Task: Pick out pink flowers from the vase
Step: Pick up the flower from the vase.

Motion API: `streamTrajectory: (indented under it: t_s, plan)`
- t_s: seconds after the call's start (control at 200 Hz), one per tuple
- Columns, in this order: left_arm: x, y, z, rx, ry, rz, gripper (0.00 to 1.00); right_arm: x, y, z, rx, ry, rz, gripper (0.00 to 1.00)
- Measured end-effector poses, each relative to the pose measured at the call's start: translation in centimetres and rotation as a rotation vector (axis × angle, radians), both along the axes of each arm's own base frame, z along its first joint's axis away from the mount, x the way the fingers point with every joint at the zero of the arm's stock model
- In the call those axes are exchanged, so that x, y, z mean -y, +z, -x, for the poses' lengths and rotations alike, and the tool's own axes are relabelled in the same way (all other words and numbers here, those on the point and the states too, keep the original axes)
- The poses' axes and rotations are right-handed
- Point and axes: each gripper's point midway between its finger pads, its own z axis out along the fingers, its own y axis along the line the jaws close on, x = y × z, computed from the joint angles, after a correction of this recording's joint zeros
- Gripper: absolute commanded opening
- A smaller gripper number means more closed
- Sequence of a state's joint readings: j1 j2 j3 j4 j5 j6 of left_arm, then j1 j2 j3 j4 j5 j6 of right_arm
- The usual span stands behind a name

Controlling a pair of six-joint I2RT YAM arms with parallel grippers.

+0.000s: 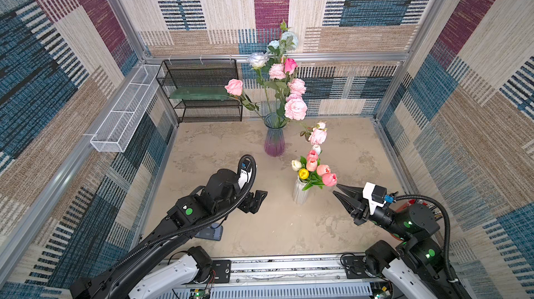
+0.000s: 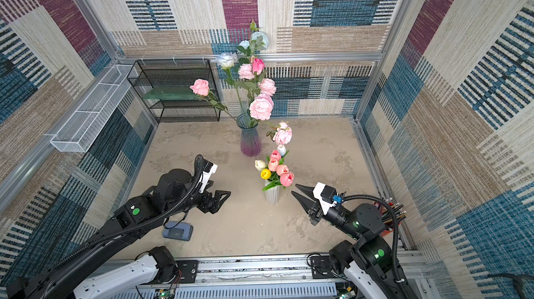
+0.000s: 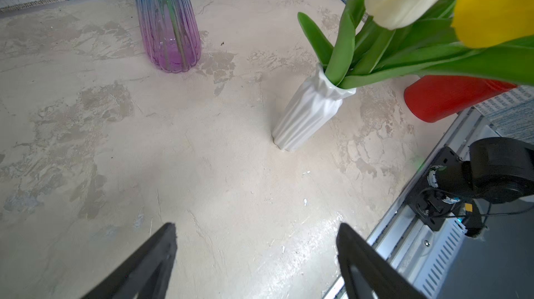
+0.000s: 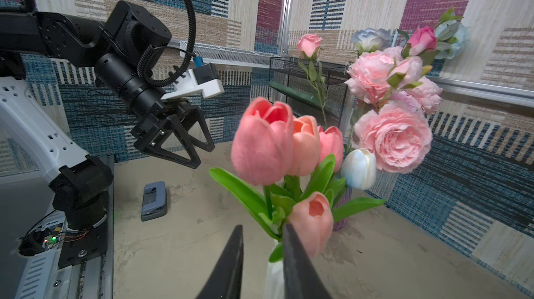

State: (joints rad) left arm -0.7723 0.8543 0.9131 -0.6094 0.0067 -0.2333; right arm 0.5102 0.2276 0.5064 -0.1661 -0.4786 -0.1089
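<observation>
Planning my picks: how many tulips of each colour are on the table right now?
Pink tulips: 4
White tulips: 2
Yellow tulip: 1
Total: 7

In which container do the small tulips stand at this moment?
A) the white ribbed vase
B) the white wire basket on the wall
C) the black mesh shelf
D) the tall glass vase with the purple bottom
A: the pink tulips, the white tulip and the yellow tulip rise from the white ribbed vase; the tinted glass vase holds the large pink roses.
</observation>
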Motion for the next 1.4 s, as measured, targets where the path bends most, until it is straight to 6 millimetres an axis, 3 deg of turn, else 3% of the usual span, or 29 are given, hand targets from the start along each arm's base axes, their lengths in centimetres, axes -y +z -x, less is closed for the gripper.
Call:
streamTrajectory:
  t_s: [0.351,0.511,0.806,1.142,1.397]
  plan:
    - [0.1,-0.1,-0.2,0.0,0.003,0.001,0.88,-2.5,-0.8,0.2,-0.011,0.06,0.003,0.38]
    - [0.1,0.1,-0.2,0.003,0.004,0.004,0.88,-3.7,-1.1,-0.8,0.002,0.015,0.026,0.4]
    - [-0.1,0.5,-0.1,0.017,0.007,0.015,0.87,-2.6,-1.3,-2.8,0.043,-0.147,0.0,0.38]
    - [-0.3,0.8,0.1,0.026,0.008,0.023,0.87,-2.4,-0.8,-3.0,0.039,-0.163,-0.068,0.28]
    - [-0.3,0.8,-0.1,0.024,0.013,0.019,0.87,-3.0,-0.6,-3.1,0.034,-0.15,-0.067,0.11]
